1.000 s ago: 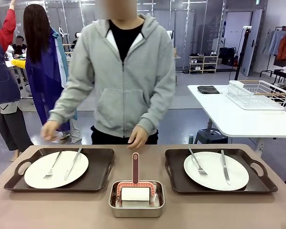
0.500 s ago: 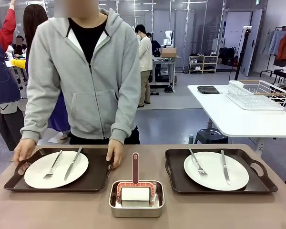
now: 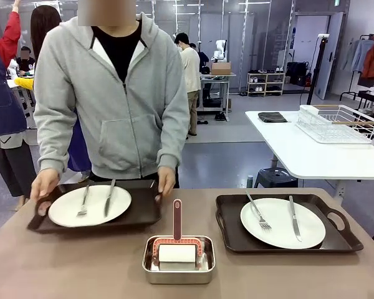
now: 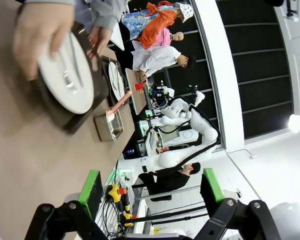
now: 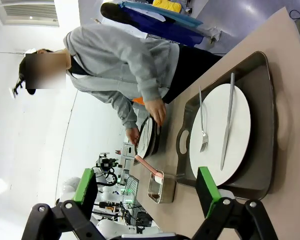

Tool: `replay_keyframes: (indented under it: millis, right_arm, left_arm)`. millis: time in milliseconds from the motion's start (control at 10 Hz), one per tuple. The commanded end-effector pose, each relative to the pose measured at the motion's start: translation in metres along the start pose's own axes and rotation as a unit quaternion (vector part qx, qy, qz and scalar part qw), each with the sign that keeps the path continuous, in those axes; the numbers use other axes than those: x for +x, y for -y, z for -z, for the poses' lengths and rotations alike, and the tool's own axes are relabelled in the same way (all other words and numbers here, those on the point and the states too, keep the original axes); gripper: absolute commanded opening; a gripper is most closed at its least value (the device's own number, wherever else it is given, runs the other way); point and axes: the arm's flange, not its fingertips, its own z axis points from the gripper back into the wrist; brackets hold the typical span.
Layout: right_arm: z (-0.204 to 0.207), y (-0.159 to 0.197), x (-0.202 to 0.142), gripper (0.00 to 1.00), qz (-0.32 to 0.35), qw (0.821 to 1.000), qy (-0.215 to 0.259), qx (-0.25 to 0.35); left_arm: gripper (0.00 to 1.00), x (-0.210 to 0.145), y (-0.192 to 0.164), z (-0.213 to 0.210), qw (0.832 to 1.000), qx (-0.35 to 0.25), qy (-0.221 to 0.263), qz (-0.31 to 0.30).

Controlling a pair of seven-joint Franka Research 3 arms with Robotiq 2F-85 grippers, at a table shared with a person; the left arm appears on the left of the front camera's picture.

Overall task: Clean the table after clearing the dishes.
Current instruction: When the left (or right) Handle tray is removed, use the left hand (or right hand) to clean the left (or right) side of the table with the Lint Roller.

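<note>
On right plate [image 3: 276,225], fork [image 3: 257,212] tines robotward

The person at the far side wears a light grey hoodie [image 3: 115,106] with a full front zip, a pouch pocket low on the front, long sleeves ending in ribbed cuffs, and a paler lining inside the hood. A black top [image 3: 118,47] shows at the open collar. Below the hem the clothing looks dark, possibly trousers. The left gripper [image 4: 152,192] has black link-bar fingers with round grey pivot pins at the knuckles and flat bright green pads [image 4: 92,192]. The right gripper [image 5: 146,192] is built alike, with black bars, grey pins and green pads [image 5: 208,186].
</note>
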Motion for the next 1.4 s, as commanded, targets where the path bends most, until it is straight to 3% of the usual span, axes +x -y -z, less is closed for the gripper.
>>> replay_keyframes:
  millis: [0,500,700,900,1100,1300]
  right_arm:
    - [-0.001,-0.002,-0.002,1.00,-0.001,1.000,0.004,0.002]
    - [-0.001,-0.002,-0.002,1.00,-0.001,1.000,0.004,0.002]
    - [-0.001,-0.002,-0.002,1.00,-0.001,1.000,0.004,0.002]
    - [-0.001,-0.002,-0.002,1.00,-0.001,1.000,0.004,0.002]
    - [-0.001,-0.002,-0.002,1.00,-0.001,1.000,0.004,0.002]
    - [-0.001,-0.002,-0.002,1.00,-0.001,1.000,0.004,0.002]
  left_arm:
    - [1.00,-0.005,-0.001,-0.002,1.000,0.002,0.002,-0.004]
    - [1.00,0.000,0.000,0.000,1.000,0.000,0.000,0.000]
    - [1.00,0.018,0.051,0.074,0.993,0.079,-0.049,0.065]
    - [1.00,0.042,0.101,0.179,0.973,0.163,-0.107,0.126]
    - [1.00,0.056,0.148,0.290,0.941,0.214,-0.168,0.203]
    - [1.00,0.055,0.187,0.409,0.886,0.267,-0.267,0.269]
